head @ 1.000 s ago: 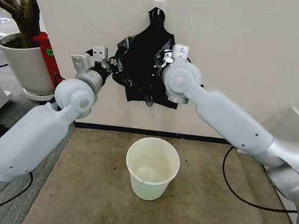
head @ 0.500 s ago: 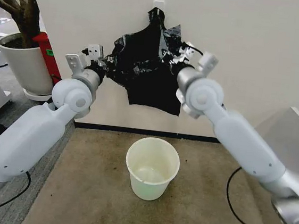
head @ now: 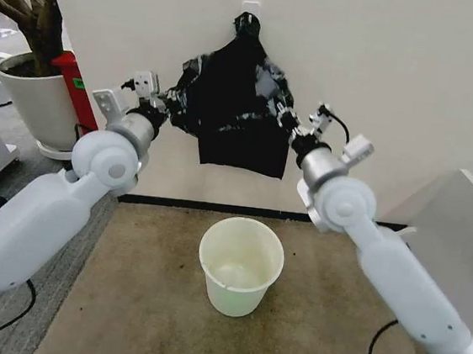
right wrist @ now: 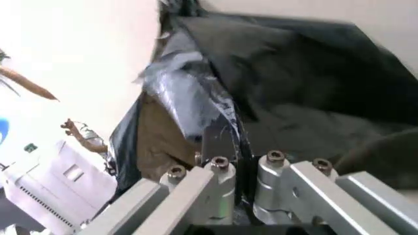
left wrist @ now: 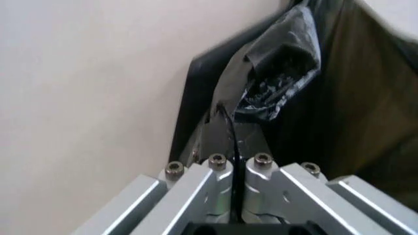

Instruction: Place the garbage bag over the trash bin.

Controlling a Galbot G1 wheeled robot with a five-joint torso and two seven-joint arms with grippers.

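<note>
The garbage bag (head: 268, 89), thin, glossy and crinkled, is stretched in front of the wall between my two grippers, well above the floor. My left gripper (head: 167, 103) is shut on its left edge, and my right gripper (head: 287, 120) is shut on its right edge. In the left wrist view the left gripper (left wrist: 232, 134) pinches a fold of the garbage bag (left wrist: 282, 58). The right wrist view shows the right gripper (right wrist: 230, 142) clamped on the garbage bag's film (right wrist: 189, 105). The trash bin (head: 240, 265), a cream-white bucket, stands upright and open on the carpet below the bag.
The black garbage bag hangs by its knotted top from a wall hook. A large white plant pot (head: 34, 103) and a red object (head: 74, 86) stand at the far left. A white cabinet (head: 462, 216) stands at the right.
My right arm has swung out to the right and its gripper has pulled the bag's right edge with it. The left gripper drew slightly left, so the bag is spread wider.
</note>
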